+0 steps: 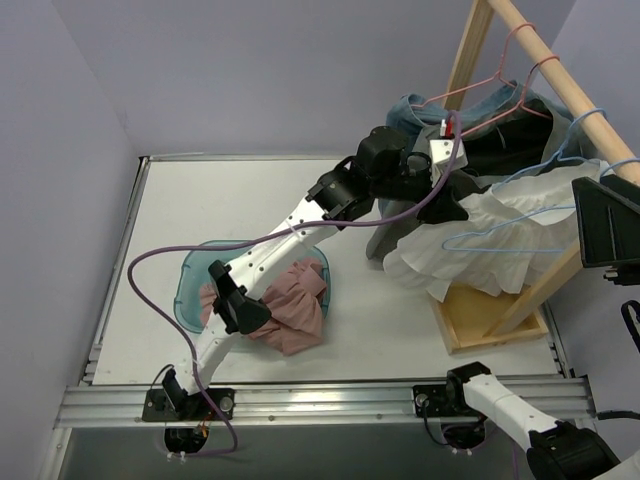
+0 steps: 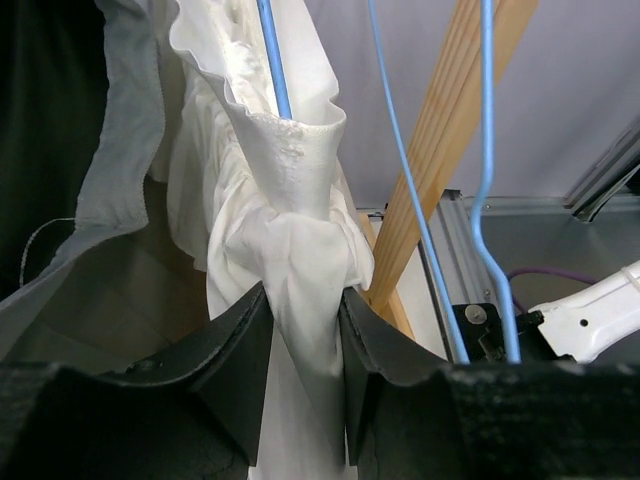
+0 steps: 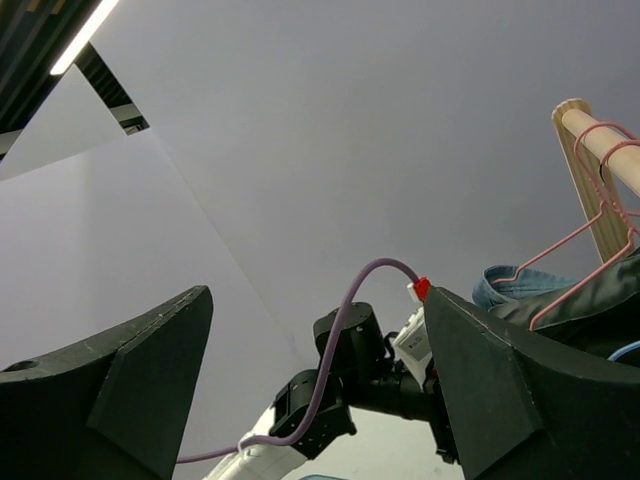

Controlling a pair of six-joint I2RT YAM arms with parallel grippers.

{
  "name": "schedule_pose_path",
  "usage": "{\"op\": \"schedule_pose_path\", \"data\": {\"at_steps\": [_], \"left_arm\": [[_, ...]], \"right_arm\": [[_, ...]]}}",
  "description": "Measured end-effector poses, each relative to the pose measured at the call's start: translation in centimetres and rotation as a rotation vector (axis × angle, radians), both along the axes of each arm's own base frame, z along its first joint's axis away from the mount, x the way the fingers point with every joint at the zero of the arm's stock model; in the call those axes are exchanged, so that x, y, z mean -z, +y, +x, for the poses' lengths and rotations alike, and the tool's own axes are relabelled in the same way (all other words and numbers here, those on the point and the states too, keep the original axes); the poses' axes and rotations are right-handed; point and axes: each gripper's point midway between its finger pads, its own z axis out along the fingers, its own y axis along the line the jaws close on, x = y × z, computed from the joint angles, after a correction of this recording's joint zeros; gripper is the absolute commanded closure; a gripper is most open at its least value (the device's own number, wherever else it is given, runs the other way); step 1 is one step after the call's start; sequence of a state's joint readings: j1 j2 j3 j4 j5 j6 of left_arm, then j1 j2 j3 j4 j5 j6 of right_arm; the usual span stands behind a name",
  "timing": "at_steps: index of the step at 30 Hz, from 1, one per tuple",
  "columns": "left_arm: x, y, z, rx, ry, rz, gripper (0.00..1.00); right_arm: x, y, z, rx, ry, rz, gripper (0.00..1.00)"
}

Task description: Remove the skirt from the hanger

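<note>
left hand pinching skirt, right hand agape

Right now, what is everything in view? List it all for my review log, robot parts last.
white skirt: one, white, hanging at the rack, pinched by the left gripper
blue hangers: at least two, blue wire, on the rail
pink hangers: two, pink wire, far end of the rail
dark garments: count unclear, denim, black and grey, behind the skirt
rack: one, pale wood, right side
basin: one, teal, on the table
pink cloth: one, dusty pink, in the basin
table: one, white
left gripper: black, shut on the skirt
right gripper: black, open, holding nothing
</note>
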State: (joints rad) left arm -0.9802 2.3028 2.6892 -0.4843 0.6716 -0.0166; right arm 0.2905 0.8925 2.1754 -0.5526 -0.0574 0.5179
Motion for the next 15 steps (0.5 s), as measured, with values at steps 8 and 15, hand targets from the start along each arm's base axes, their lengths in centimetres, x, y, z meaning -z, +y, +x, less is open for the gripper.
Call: {"op": "schedule_pose_path", "data": {"at_steps": [8,15], "left_arm": [[1.7,-1.1,-1.1,0.034,0.056,0.03,0.94],[1.8,-1.0,-1.4,0.026,0.13,0.043,0.98]], "right_arm": [[0.1,-0.1,-0.1,0.003,0.003,-0.007,0.18],[1.3,0.2,1.0,0.008,0.05,-0.019,0.0]]}}
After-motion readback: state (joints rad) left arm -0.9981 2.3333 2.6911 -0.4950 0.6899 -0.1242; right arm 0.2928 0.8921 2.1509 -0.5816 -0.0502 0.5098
